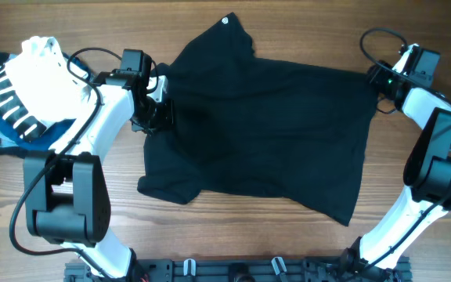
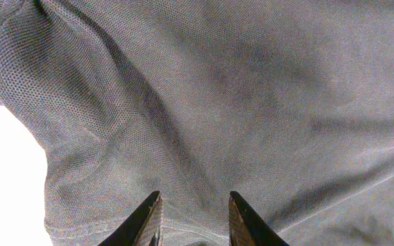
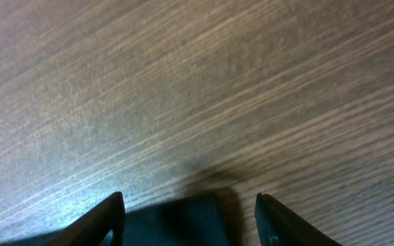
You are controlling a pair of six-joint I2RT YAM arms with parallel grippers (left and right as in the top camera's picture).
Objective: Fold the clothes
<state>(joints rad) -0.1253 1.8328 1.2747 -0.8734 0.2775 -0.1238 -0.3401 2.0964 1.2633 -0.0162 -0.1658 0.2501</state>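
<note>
1. The overhead view alone is showing the whole black T-shirt [image 1: 272, 133] lying spread across the table [image 1: 233, 235].
2. The left wrist view is showing the left gripper [image 2: 195, 220] standing part open over the T-shirt.
3. The right wrist view is showing the right gripper [image 3: 190, 222] standing spread around a T-shirt corner.
4. Lying at the table's left are one white striped garment [image 1: 49, 74] and one navy garment [image 1: 10, 102]; there is one T-shirt and two grippers.

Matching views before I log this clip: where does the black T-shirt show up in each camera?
Overhead: the black T-shirt lies spread across the middle of the picture.
Left wrist: its fabric fills nearly the whole frame.
Right wrist: only a dark corner shows, at the bottom edge, left of centre.
Shared landmark: the wood-grain table, seen overhead and in the right wrist view; the left wrist view does not clearly show it.
</note>
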